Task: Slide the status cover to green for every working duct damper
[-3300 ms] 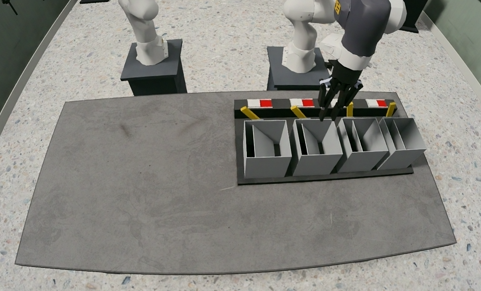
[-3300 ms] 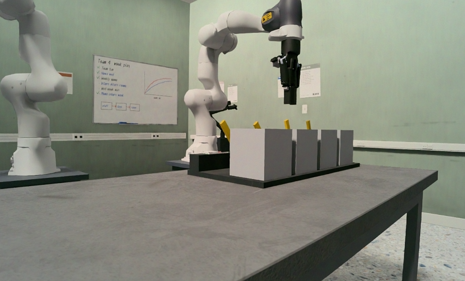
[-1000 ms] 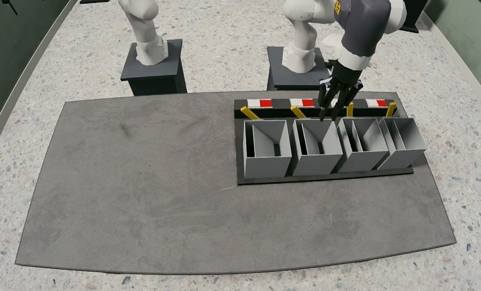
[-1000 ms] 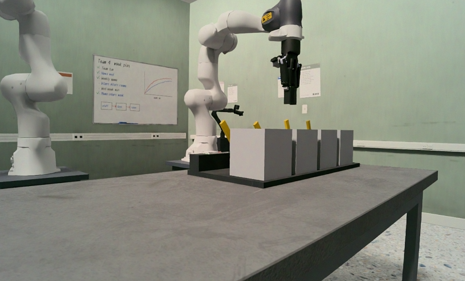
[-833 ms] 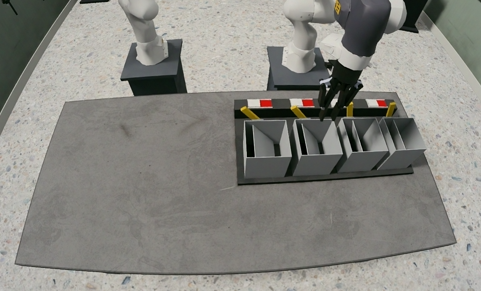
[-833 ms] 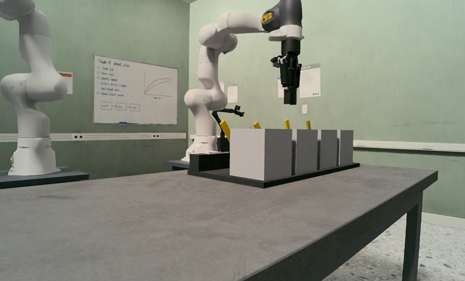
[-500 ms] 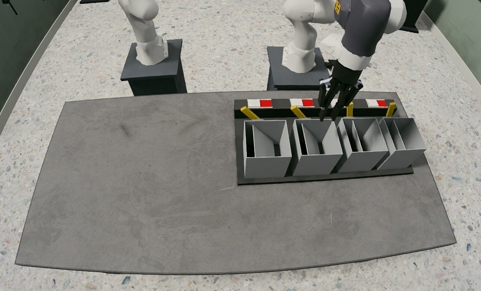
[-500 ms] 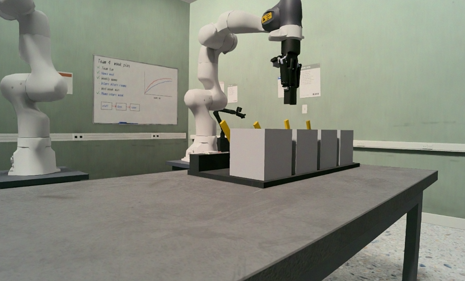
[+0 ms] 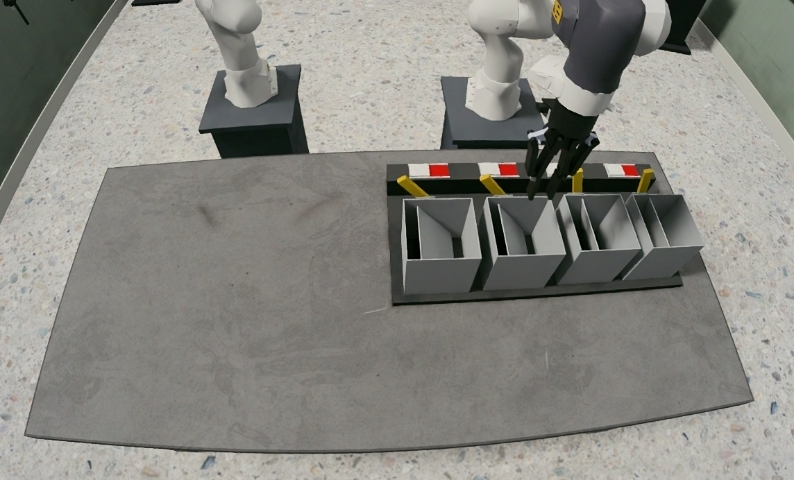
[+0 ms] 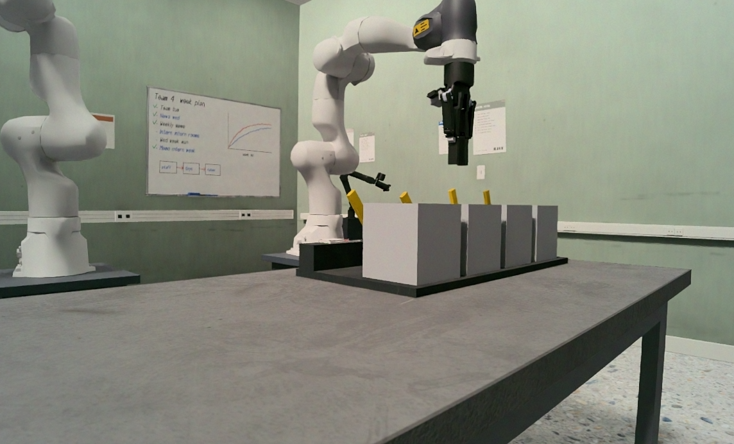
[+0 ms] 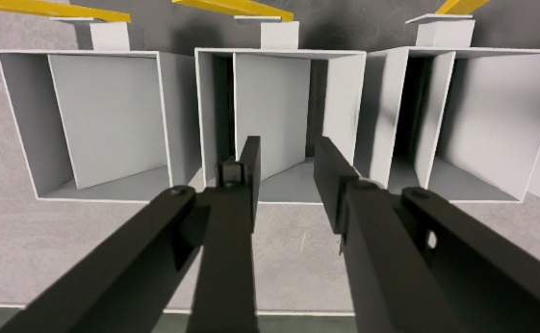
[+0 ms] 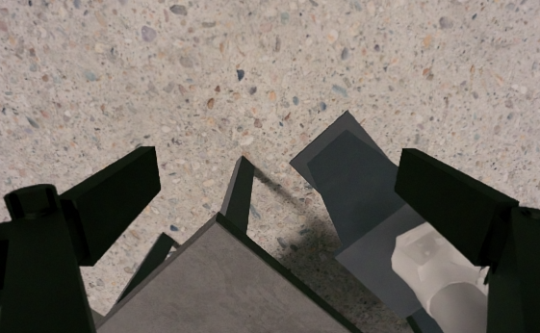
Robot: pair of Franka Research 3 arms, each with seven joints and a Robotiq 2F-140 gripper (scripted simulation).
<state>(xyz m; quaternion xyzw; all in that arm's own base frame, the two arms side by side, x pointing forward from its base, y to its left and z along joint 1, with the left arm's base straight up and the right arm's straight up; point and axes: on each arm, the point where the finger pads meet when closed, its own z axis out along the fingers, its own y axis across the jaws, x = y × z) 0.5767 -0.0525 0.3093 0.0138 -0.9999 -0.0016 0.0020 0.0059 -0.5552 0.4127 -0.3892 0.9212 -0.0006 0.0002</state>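
Note:
Four grey dampers (image 9: 441,275) (image 9: 522,271) (image 9: 597,266) (image 9: 659,262) stand in a row. In the top view, the first two yellow levers (image 9: 413,186) (image 9: 493,184) lean left; the other two (image 9: 577,180) (image 9: 645,180) are nearer upright. The first, second and fourth sliders show red (image 9: 439,170) (image 9: 507,170) (image 9: 630,170) beside white covers (image 9: 418,170) (image 9: 486,170) (image 9: 614,170). My left gripper mostly hides the third. My left gripper (image 9: 541,197) (image 10: 457,160) (image 11: 287,156) is partly open and empty, above the second damper. My right gripper (image 12: 278,168) is wide open and empty, beyond the table's corner.
The dampers and black slider rail (image 9: 463,171) share a dark base (image 9: 397,262) on the right part of the grey table (image 9: 226,333). Narrow gaps separate the dampers. Both arm pedestals (image 9: 209,116) (image 9: 450,116) stand behind the table's far edge.

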